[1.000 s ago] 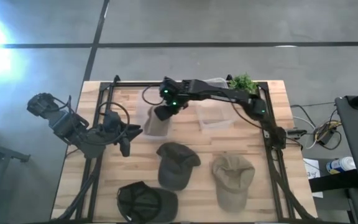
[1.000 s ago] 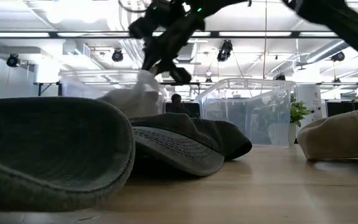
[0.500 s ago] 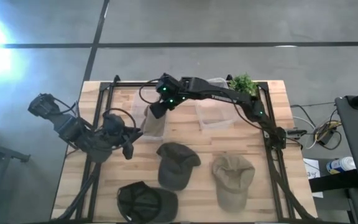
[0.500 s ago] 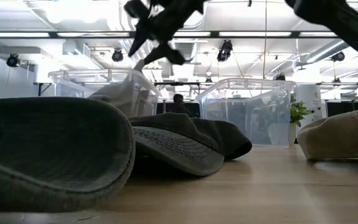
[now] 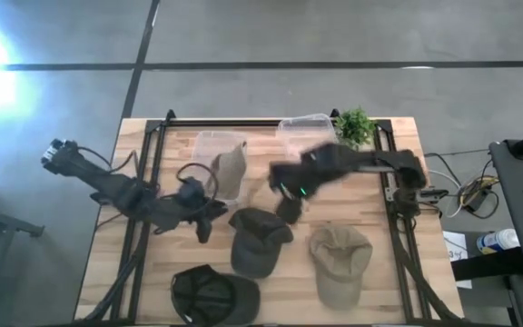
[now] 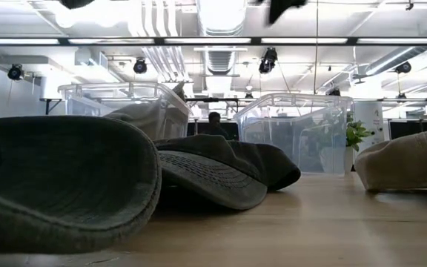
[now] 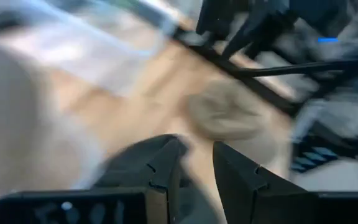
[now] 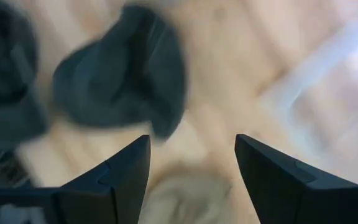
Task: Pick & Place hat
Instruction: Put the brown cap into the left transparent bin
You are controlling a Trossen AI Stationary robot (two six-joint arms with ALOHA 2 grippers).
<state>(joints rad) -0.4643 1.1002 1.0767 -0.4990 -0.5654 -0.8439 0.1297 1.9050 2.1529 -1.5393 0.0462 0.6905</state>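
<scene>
A tan hat point(image 5: 230, 171) lies in the left clear bin point(image 5: 209, 143); the low view shows it point(image 6: 145, 115) behind that bin's wall. My right gripper point(image 5: 289, 207) is open over the table's middle, just right of the olive hat point(image 5: 257, 238), with nothing between its fingers point(image 8: 191, 162). My left gripper point(image 5: 203, 227) hangs left of the olive hat, its fingers a little apart point(image 7: 196, 165) and holding nothing. A beige hat point(image 5: 339, 259) and a dark hat point(image 5: 212, 292) lie on the near part of the table.
A second clear bin point(image 5: 307, 134) stands at the far side, right of the first, with a small green plant point(image 5: 355, 123) beside it. A black frame point(image 5: 152, 154) runs around the wooden table top. Bare wood shows between the bins and the hats.
My right gripper has opened and let go of the tan hat, which has dropped into the left bin. It has then swung away from the bin toward the table's right and near side. My left arm has reached toward the right, closer to the olive hat.
</scene>
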